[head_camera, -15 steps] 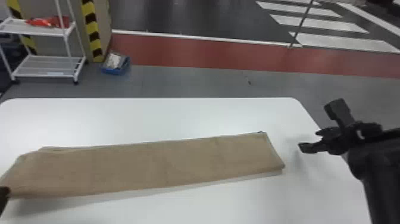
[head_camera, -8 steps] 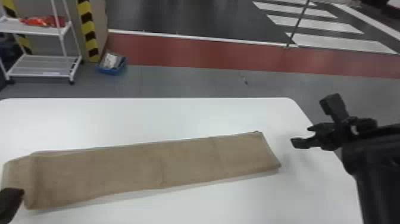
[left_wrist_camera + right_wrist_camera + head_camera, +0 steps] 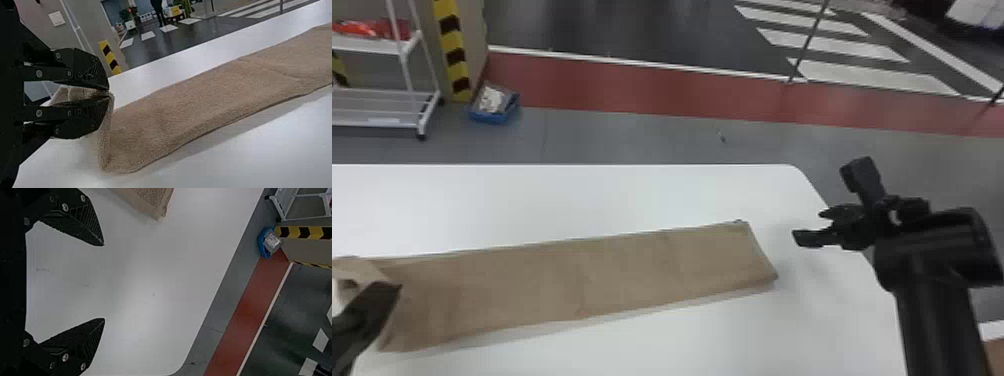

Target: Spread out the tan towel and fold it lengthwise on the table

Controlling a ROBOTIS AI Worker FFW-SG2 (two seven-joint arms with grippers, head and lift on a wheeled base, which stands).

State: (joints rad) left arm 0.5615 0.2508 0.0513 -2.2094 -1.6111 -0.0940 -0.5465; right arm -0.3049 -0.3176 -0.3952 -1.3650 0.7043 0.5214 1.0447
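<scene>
Left gripper [image 3: 394, 290], one, black: at the near left corner of the work; its two flat fingers [image 3: 88, 117] pinch a turned-up edge of the towel, cloth showing between and beyond them.

Right gripper [image 3: 807, 227], one, black, on one black arm [image 3: 927, 310]: above the table's right side, apart from the towel; its two flat fingers [image 3: 84, 223] are spread wide, with nothing between them.

Tan cloth towel [image 3: 582, 280], one: laid as a long, narrow folded strip, slightly aslant; left end raised at the left gripper, right end flat, near the right gripper. Light creases cross it.

White table [image 3: 532, 200], one, smooth, with a rounded far right corner; bears the towel.

Blue plastic bin [image 3: 491, 116], one, open, on the grey floor [image 3: 632, 135] beyond the table; pale contents inside.

White metal rack [image 3: 392, 46], one, at far left; two shelves visible, red items [image 3: 372, 29] on the upper.

Yellow-and-black striped bands [image 3: 452, 50], two, upright, behind the rack.

Red floor strip [image 3: 632, 90], one, running crosswise.

White floor bars [image 3: 872, 75], four, on dark flooring [image 3: 657, 30], farthest off.
</scene>
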